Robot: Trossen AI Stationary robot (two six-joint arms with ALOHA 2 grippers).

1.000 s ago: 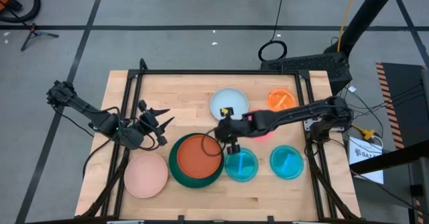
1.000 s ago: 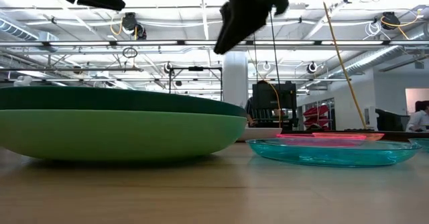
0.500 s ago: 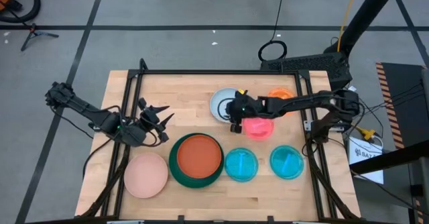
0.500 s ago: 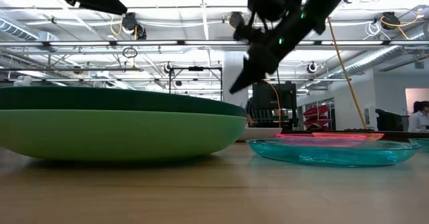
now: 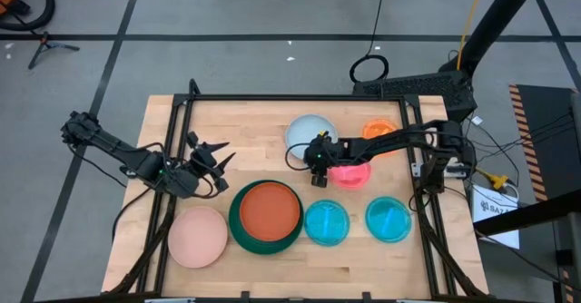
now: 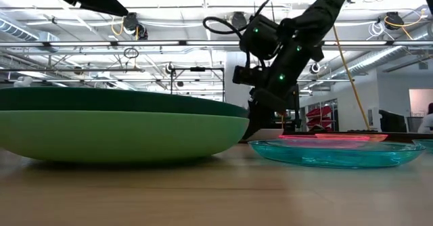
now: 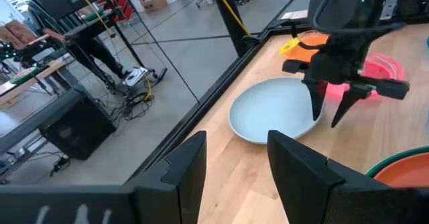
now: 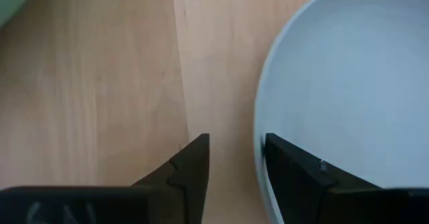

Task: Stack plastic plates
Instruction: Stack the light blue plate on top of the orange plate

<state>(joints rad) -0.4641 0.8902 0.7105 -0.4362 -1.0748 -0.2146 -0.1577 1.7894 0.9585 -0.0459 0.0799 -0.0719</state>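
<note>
The pale blue plate [image 5: 310, 131] [image 7: 271, 110] lies flat on the table's far middle. My right gripper [image 5: 307, 162] [image 7: 327, 113] [image 8: 234, 150] points down at its near rim, open, one finger over the wood and one over the plate. The rust orange plate [image 5: 269, 210] sits in the dark green plate [image 6: 122, 99], which sits in the light green plate [image 6: 122, 134]. Around them lie the salmon pink plate [image 5: 198, 237], two translucent blue plates [image 5: 326, 223] [image 5: 388, 219], the hot pink plate [image 5: 352, 173] and the bright orange plate [image 5: 381, 132]. My left gripper [image 5: 218, 158] [image 7: 234, 150] hovers open at the table's left. My right gripper comes from above, pointing down, with its open fingers standing astride the pale blue plate's near rim [image 8: 258, 150]. I cannot tell whether either finger touches the rim. The plate lies flat on the table.
A black frame rail [image 5: 290, 97] runs along the table's far edge and down both sides. Bare wood [image 5: 227, 122] shows on the far left part of the table. Cables and stands lie on the floor beyond.
My right gripper has moved from above the near plates, beside the green stack, toward the table's far edge, and has come down to the pale blue plate's near rim, tipping to point downward. No plate has moved. My left arm has kept still.
</note>
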